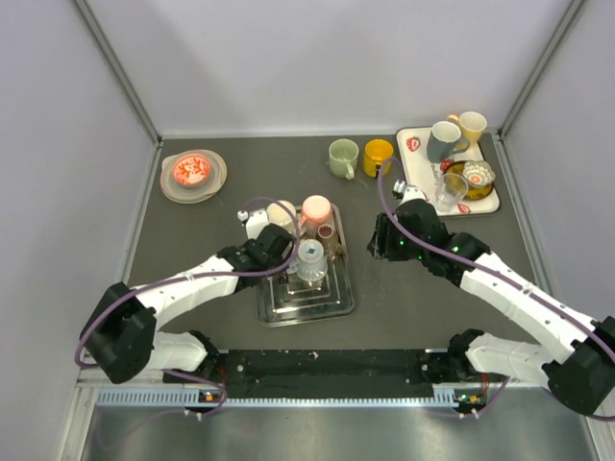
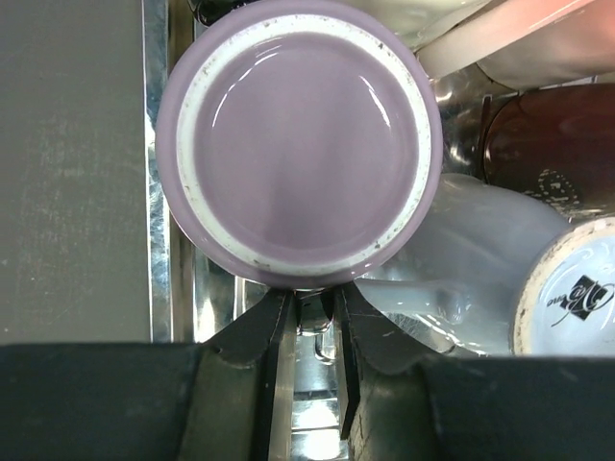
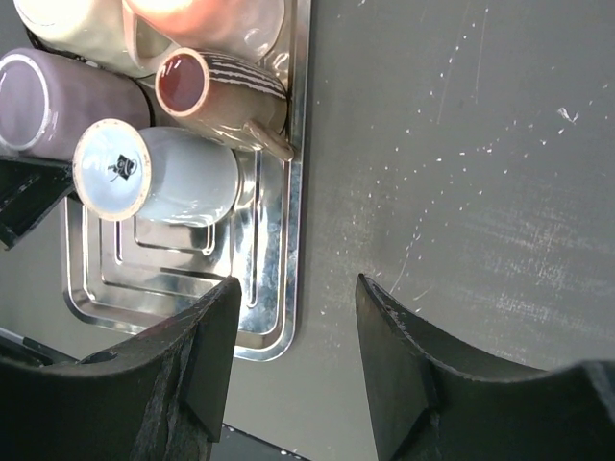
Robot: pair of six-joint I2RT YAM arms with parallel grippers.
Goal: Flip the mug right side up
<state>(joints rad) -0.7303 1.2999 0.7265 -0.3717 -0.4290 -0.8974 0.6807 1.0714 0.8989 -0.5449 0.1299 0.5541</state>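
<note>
Top external | dark table [image 1: 183,245], pale walls [image 1: 317,58] | left fingers [image 2: 261,338] pinching purple mug [image 2: 298,144] | right fingers [image 3: 204,357] spread

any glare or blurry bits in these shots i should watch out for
Left wrist view: streaks of glare on the glossy base of the purple mug, and the left tool is dark and soft at the bottom. Right wrist view: the metal tray mirrors light, the right tool is blurred, the table scratches are sharp. Top view: the pink mug looks blown out.
</note>
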